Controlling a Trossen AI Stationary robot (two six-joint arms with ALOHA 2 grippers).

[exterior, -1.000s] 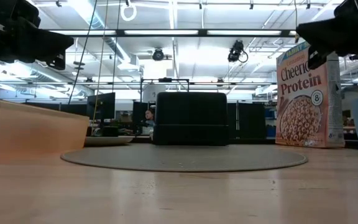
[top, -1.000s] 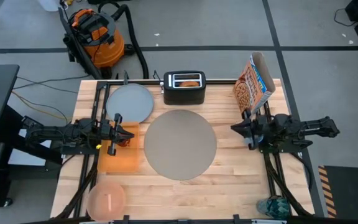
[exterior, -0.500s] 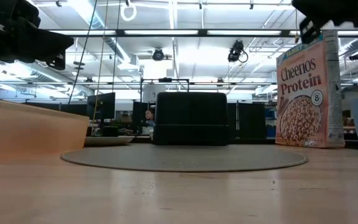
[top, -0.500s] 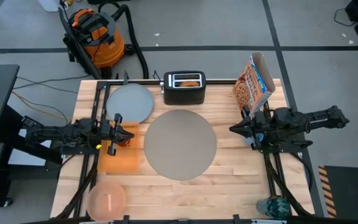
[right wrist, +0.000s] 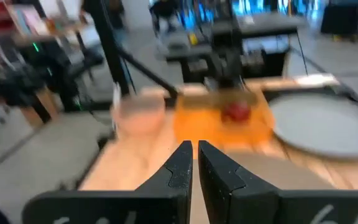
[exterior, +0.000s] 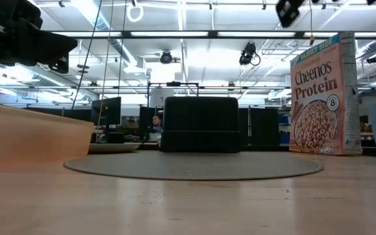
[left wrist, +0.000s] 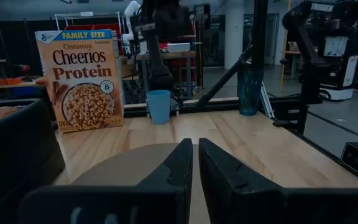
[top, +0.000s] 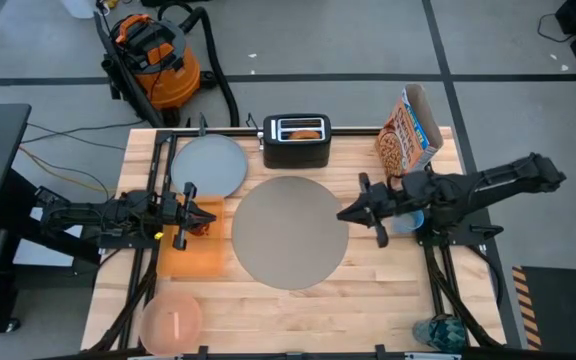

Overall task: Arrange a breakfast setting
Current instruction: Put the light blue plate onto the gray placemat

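Note:
The round grey placemat [top: 289,232] lies mid-table. My right gripper [top: 344,214] hovers shut above its right edge, touching nothing. The blue cup [top: 409,221] stands under the right arm. My left gripper [top: 212,213] rests shut and level above the orange bin [top: 193,255], with the red apple [right wrist: 235,112] just below it. The grey-blue plate [top: 209,165] lies at the far left. The pink bowl [top: 172,322] sits at the near left with the spoon [top: 175,322] in it. The toasted bread [top: 306,133] sticks out of a slot of the black toaster [top: 296,141].
A cereal box [top: 408,135] stands at the far right, just behind the right arm. The toaster stands at the far edge behind the placemat. Bare wood lies along the near edge, right of the bowl.
My right gripper has risen and reached toward the table's left, from beside the cereal box to above the placemat's right edge. It has stayed shut. The move has uncovered the blue cup below the arm.

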